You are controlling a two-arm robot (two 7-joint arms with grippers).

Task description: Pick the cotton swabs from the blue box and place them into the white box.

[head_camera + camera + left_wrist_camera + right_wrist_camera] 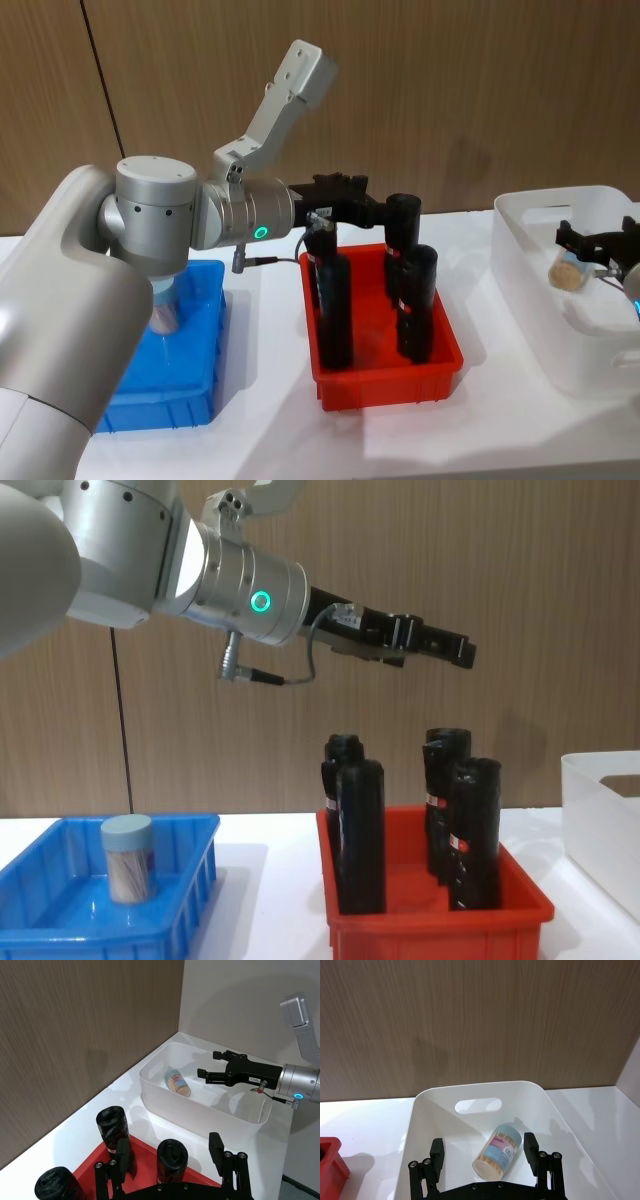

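Down in blue box (100,942), one tub (128,858) stands upright, well left of and below left gripper (455,650), jaws apart, empty, above red bin (430,935); right gripper (207,1063), spread, empty, over white box (200,1115). Left arm nearer.

White table (270,435) — blue box (160,410) at left, red bin (390,385) in the middle, white box (530,290) at right

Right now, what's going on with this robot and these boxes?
It is shifting cotton swabs from the blue box to the white box. One tub lies on its side in the white box, with the right gripper above it, jaws open and empty. Another tub stands in the blue box. The left gripper hangs over the red bin of black bottles, jaws open, holding nothing.
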